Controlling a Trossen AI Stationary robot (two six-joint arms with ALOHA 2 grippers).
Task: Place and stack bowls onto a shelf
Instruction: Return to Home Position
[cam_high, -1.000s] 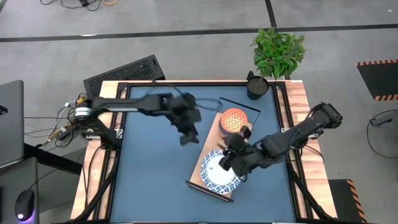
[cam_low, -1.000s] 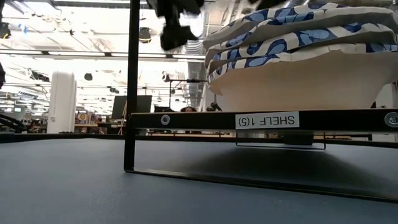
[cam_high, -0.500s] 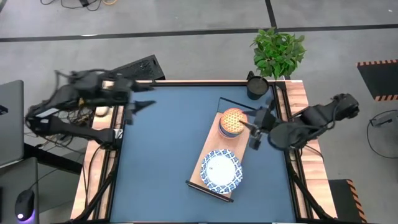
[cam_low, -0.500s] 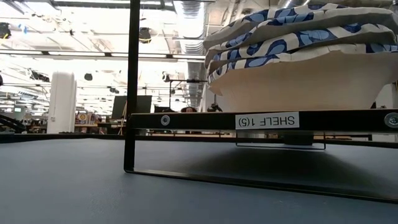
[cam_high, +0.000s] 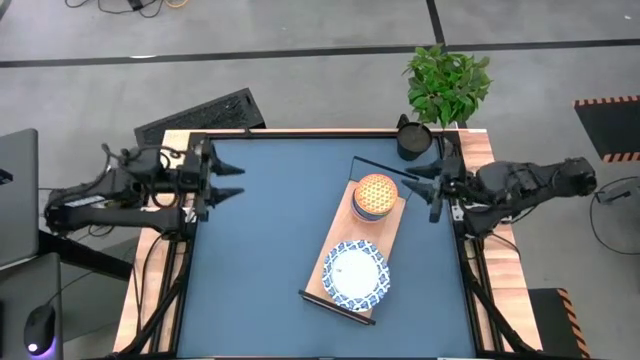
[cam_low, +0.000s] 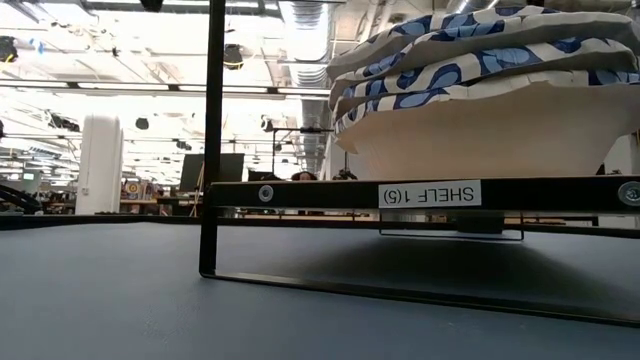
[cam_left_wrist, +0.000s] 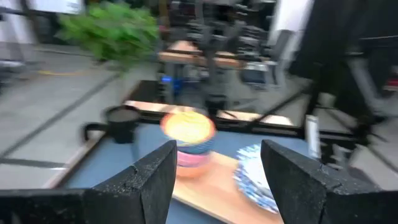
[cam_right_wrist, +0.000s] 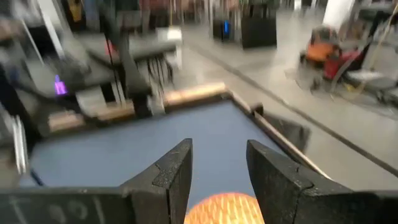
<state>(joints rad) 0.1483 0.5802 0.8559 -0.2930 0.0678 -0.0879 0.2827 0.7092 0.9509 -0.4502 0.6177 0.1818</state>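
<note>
Standing diagonally on blue table (cam_high: 260, 250), shelf (cam_high: 363, 232) holding bowls (cam_high: 357, 275), plant (cam_high: 447, 80) beyond

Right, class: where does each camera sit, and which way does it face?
High: overhead, straight down on left gripper, right gripper, shelf.
Low: tabletop level, facing the white patterned bowls on the shelf; no gripper visible.
Left wrist: past own fingers, toward the shelf.
Right wrist: past own fingers, over the table.
Shared: both wrist views catch the orange bowl.

A dark cup (cam_high: 411, 139) stands at the blue bench's (cam_high: 270, 230) corner, near a leafy plant (cam_high: 447, 82); a computer mouse lies opposite.
</note>
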